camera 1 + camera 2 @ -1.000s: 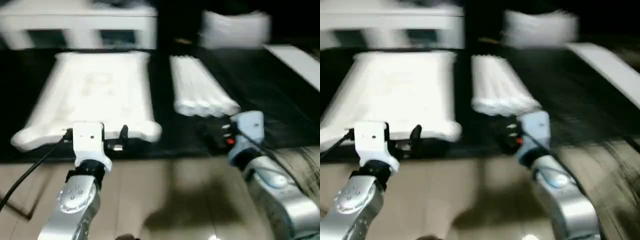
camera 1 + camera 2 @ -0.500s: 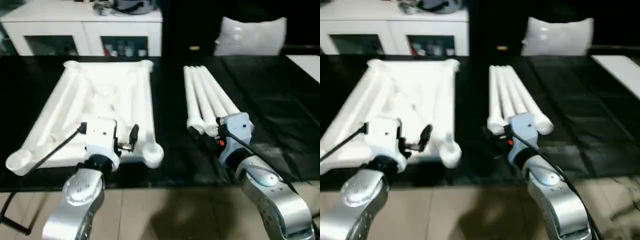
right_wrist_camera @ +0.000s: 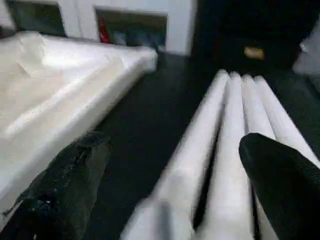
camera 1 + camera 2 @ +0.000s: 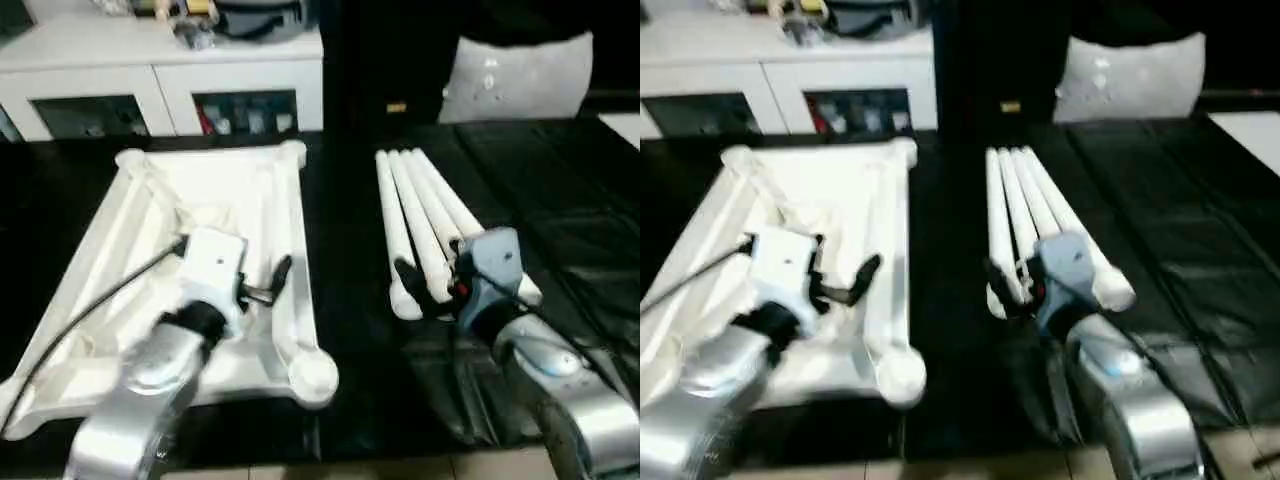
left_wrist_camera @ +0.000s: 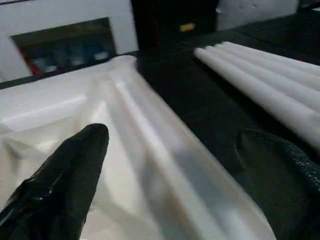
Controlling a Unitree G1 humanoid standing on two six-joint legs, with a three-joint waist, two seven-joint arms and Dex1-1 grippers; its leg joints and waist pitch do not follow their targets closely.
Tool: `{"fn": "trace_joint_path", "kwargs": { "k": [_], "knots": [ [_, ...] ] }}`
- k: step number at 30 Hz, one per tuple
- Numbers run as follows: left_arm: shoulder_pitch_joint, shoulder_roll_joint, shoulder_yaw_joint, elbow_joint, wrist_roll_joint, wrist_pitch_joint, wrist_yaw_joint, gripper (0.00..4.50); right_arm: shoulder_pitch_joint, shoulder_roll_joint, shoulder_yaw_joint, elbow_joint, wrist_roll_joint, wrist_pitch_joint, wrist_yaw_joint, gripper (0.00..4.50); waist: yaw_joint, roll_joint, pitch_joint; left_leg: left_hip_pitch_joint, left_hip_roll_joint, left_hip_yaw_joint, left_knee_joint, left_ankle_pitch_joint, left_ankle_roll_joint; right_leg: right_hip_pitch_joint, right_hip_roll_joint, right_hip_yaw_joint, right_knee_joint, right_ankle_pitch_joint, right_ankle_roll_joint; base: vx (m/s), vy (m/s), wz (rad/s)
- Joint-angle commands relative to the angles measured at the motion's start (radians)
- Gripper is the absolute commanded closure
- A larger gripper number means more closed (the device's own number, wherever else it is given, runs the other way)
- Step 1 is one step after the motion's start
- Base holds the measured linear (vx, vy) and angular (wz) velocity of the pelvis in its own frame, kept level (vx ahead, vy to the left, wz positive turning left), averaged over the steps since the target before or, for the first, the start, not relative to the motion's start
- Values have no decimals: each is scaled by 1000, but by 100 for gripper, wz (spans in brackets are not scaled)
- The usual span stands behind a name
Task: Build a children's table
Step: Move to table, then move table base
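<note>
Since a second ago, both arms farther out over the black mat (image 4: 350, 330), the head camera moved forward as well, so the pale floor strip all but gone from the near edge. Left gripper (image 5: 170, 165) now above the table top (image 4: 215, 200), near its right-hand rim, fingers (image 5: 65, 175) spread wide with nothing between them; one black finger seen from the head camera just over the long rib along that rim. Right gripper (image 3: 175, 185) at the near ends of the legs (image 4: 420, 215), fingers (image 3: 280, 185) likewise wide apart and empty, both fingers above the legs near their ends; contact with them not clear. Table top lying upside down on the left half of the mat, ribbed underside up, round corner sockets at the corners, the nearest right socket (image 4: 313, 372) to the right of the left forearm. Four legs side by side on the mat to the right of the top, touching one another, fanned a little toward the near end, apart from the top with a strip of bare mat between. White cabinet (image 4: 160, 80) with glass-fronted shelves beyond the mat at the back left, odds and ends on its top. White pillow-like bundle (image 4: 515, 75) at the back right.
</note>
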Motion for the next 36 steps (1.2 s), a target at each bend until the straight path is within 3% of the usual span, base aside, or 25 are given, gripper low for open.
{"fn": "trace_joint_path", "kwargs": {
  "k": [1,2,3,4,6,8,9,10,11,13,14,18,21,22,25,29,34,35,36],
  "knots": [
    [-15,50,23,-1,-31,7,-63,3,-17,-26,22,-14,34,9,55,0,4,9,-56,-16,70,-21,-57,319,28,71,-57,28,-42,577,-105,85,10,-5],
    [-17,68,24,5,-38,-5,-91,3,-23,-32,23,-11,41,12,70,0,11,19,-61,4,89,-28,-53,296,24,55,-63,34,-49,503,-114,85,10,-5],
    [-17,96,25,14,-51,-30,-141,3,-33,-44,25,-6,56,18,101,0,1,17,-47,-2,96,-35,-69,235,14,59,-74,38,-63,387,-151,0,0,0],
    [-16,123,26,25,-56,-77,-193,3,-45,-62,38,5,57,19,131,0,5,13,-38,3,97,-28,-78,107,-2,54,-80,41,-78,266,-184,0,0,0],
    [-11,177,26,39,-64,-138,-277,3,-66,-106,68,24,54,15,196,0,9,14,-29,2,95,-21,-93,-52,-6,60,-91,47,-91,116,-213,0,0,0],
    [2,247,19,49,-80,-167,-370,3,-77,-140,87,33,50,8,245,0,8,16,-14,5,97,-19,-109,-213,-7,51,-95,53,-108,-63,-216,-64,23,2],
    [11,297,10,60,-82,-189,-431,3,-85,-152,91,38,54,10,267,0,5,16,-2,12,98,-18,-118,-354,-23,42,-100,55,-119,-249,-199,-70,11,0],
    [13,312,7,65,-84,-196,-448,3,-87,-156,91,40,57,12,272,0,4,15,-1,15,97,-16,-118,-403,-32,38,-110,62,-130,-372,-172,-51,5,-4],
    [15,327,4,69,-87,-202,-466,30,-90,-160,92,41,60,13,279,0,3,14,-3,13,98,-16,-119,-395,-34,38,-114,64,-133,-385,-167,-51,5,-4],
    [35,392,21,107,-202,-184,-658,37,-105,-225,126,42,74,11,378,0,10,5,-7,15,98,-8,-119,-334,-16,34,-113,67,-130,-349,-168,0,0,0],
    [29,444,0,137,-196,-191,-724,43,-107,-252,138,46,75,9,414,0,11,2,-6,12,100,-2,-121,-301,-2,33,-110,65,-125,-321,-177,0,0,0],
    [-3,542,-57,209,-169,-221,-843,77,-104,-299,157,45,89,10,487,0,13,4,-11,11,105,9,-121,-225,23,34,-111,62,-119,-235,-201,0,0,0],
    [-16,565,-75,226,-166,-220,-874,81,-100,-316,165,40,92,13,514,0,15,6,-18,12,108,17,-117,-169,33,36,-109,60,-110,-137,-226,0,0,0],
    [-23,574,-86,238,-161,-222,-890,106,-97,-325,170,36,94,14,525,0,15,8,-21,11,110,20,-116,-132,39,38,-107,57,-104,-76,-240,0,0,0],
    [-51,569,-121,280,-137,-252,-917,127,-85,-345,181,27,99,18,547,0,17,10,-26,11,108,24,-108,-47,65,43,-107,55,-94,59,-262,0,0,0],
    [-70,567,-154,303,-122,-262,-938,165,-77,-355,187,21,99,28,558,0,17,11,-26,12,110,27,-107,-63,70,45,-110,55,-94,59,-277,0,0,0],
    [-67,542,-208,326,-66,-306,-917,209,-63,-356,198,6,102,39,566,0,15,10,-17,16,116,29,-115,-165,38,41,-110,59,-107,-88,-270,0,0,0],
    [-66,542,-211,327,-61,-309,-914,209,-60,-358,201,2,104,39,569,0,17,17,-17,16,116,28,-115,-171,35,41,-111,59,-107,-94,-269,0,0,0],
    [-66,540,-216,333,-54,-315,-911,216,-55,-361,205,-2,108,39,576,0,16,13,-16,17,117,30,-117,-185,30,40,-110,60,-110,-104,-265,0,0,0]
  ]
}}
